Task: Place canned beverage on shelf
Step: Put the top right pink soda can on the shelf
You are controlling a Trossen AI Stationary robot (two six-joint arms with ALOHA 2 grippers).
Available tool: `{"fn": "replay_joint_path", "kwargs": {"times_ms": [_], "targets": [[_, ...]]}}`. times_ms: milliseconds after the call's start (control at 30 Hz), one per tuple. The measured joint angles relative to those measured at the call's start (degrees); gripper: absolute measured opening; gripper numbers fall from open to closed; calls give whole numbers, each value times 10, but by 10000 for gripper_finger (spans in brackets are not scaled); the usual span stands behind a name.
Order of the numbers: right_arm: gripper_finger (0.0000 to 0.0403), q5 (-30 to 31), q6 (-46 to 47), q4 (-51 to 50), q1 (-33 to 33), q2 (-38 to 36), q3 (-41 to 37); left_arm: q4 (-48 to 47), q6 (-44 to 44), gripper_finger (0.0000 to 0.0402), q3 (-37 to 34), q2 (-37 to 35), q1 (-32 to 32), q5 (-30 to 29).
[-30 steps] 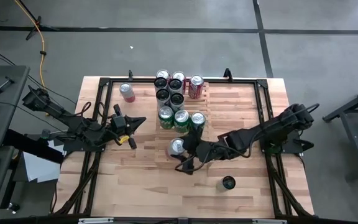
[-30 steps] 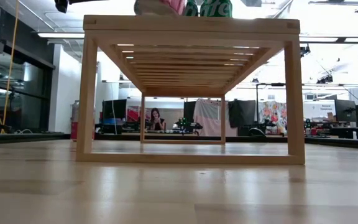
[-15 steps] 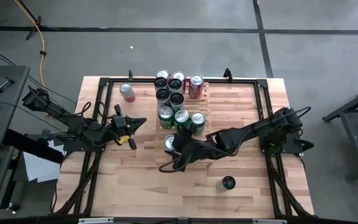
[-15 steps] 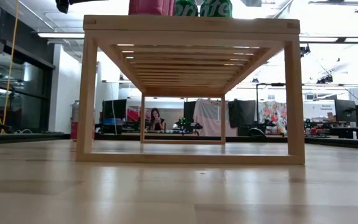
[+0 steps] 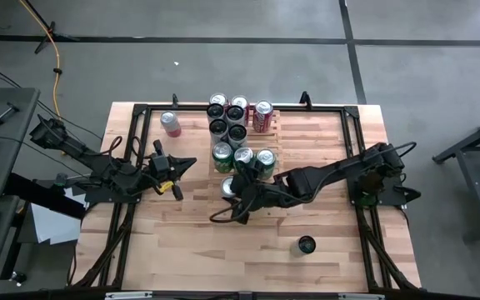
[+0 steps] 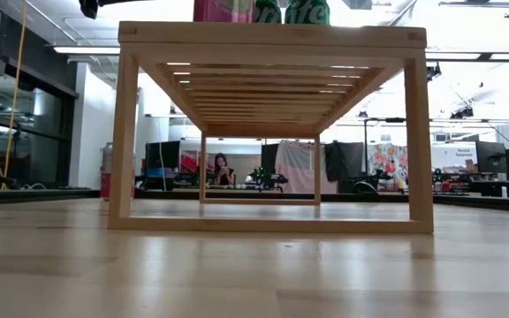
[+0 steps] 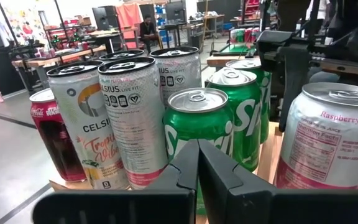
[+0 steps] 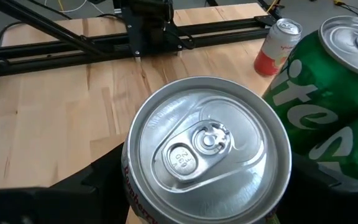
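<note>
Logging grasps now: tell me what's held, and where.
The right gripper holds a can by its sides; the left gripper holds nothing.

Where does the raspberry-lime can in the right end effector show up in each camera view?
High: silver-topped pink raspberry-lime can, at the slatted light-wood shelf's near edge.
Low: pink base on the shelf top.
Left wrist: far right.
Right wrist: centre, lid up.
Shared landmark: the green Sprite cans beside it.

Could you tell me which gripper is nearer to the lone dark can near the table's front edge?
Right. The right gripper holds a can at the shelf, up-left of the dark can; the left gripper waits farther away.
</note>
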Motion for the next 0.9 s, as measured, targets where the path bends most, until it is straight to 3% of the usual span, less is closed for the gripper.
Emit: {"fn": "replay_joint_path", "kwargs": {"times_ms": [100, 333, 600, 900], "targets": [[288, 0, 0, 0, -3, 0, 0, 0, 0, 0, 0, 0, 0, 0], [373, 3, 0, 7, -4, 0, 0, 0, 1, 0, 0, 0, 0, 0], [383, -3, -24, 31, -3, -1, 1, 0, 1, 0, 0, 0, 0, 0], [384, -4, -87, 22, 17, -2, 55, 0, 0, 0, 0, 0, 0, 0]]}}
